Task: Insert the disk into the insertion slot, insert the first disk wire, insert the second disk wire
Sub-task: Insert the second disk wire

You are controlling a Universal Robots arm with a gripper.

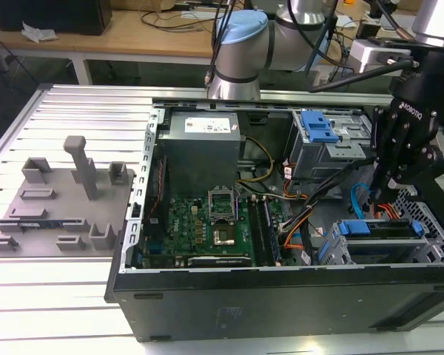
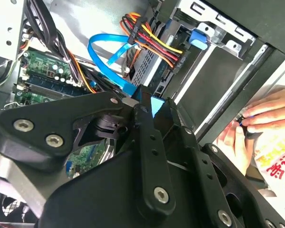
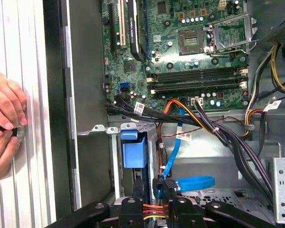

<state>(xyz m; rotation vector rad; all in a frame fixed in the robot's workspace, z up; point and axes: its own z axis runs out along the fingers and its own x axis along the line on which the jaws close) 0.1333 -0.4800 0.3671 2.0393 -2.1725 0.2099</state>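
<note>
1. We see the pincer [image 1: 391,180] inside the open computer case [image 1: 281,292], at the exterior view's right, hanging just above the insertion slot [image 1: 429,222].
2. In the first wrist view the pincer [image 3: 165,195] is clamped on a black connector joined to the blue flat cable [image 3: 192,182]; in the second wrist view the pincer [image 2: 145,102] grips the same blue-ended plug, with the blue flat cable [image 2: 107,47] looping away behind it.
3. The disk [image 1: 381,229] sits in the insertion slot, just below the pincer, with its blue carrier edge facing up toward the open side of the case. In the first wrist view the blue carrier tab [image 3: 134,152] lies just beside the fingers.
4. The long axis of the disk runs across the exterior view from left to right, parallel to the near wall of the case. We cannot tell whether it is fully seated.
5. The case holds a motherboard [image 1: 207,225], a grey power supply [image 1: 200,144], a taller drive bay with a blue latch [image 1: 318,129] and bundled red, yellow and orange wires [image 2: 152,40].
6. The case lies on its side on the ribbed metal desk [image 1: 59,296]. A grey fixture plate [image 1: 55,207] rests on the desk near the case, at the exterior view's left.
7. A person's hands [image 3: 4,128] rest on the desk outside the case wall.
</note>
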